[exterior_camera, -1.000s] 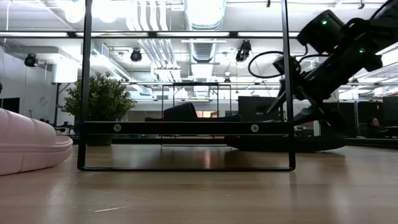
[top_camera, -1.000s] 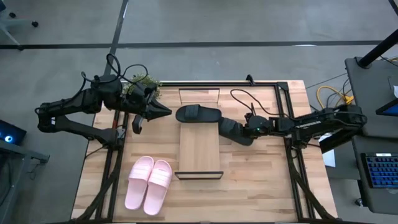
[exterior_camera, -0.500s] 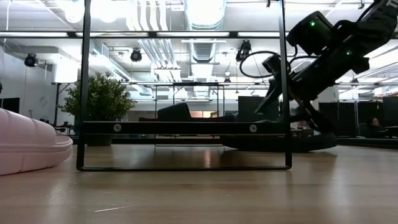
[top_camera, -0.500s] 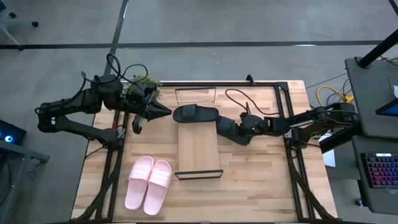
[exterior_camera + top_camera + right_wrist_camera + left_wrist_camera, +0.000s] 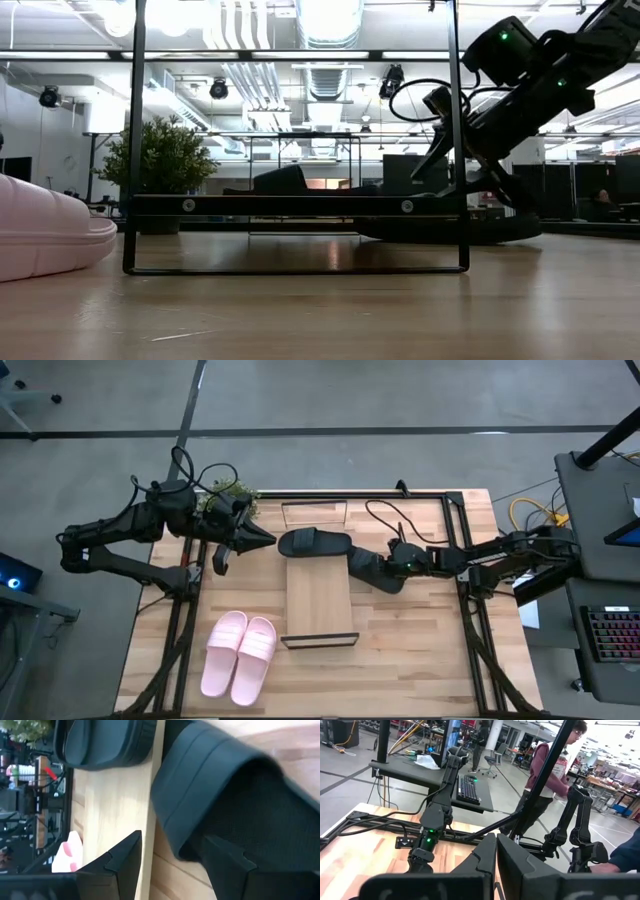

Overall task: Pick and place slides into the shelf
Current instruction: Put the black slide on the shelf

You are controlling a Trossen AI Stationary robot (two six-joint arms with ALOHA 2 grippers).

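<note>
Shifted a little toward the shelf (image 5: 321, 598) since a second ago: right arm, and with it the black slide (image 5: 374, 570) lying at the shelf's right edge. Nudged slightly left over the same second: the other black slide (image 5: 316, 543), lying crosswise on the shelf's far end. No change to the pink pair (image 5: 239, 656), side by side on the counter (image 5: 420, 650) near its front left, close beside the shelf.

Right end effector (image 5: 172, 857) part open, one finger on either side of the near black slide's strap, low over the counter; nothing gripped yet, to judge from the right wrist view. Left end effector (image 5: 268, 538) closed tight and empty, hanging high above the counter, near the potted plant (image 5: 228, 494).

Probable step: closing on the strap of the slide beside the shelf.

Risks from here, as a judgement only: a close that catches just the strap's soft edge, letting the slide droop or slip out on the lift; a low carry that snags the sole on the shelf's dark frame; a set-down that bumps the crosswise slide and pushes it off the far end.
</note>
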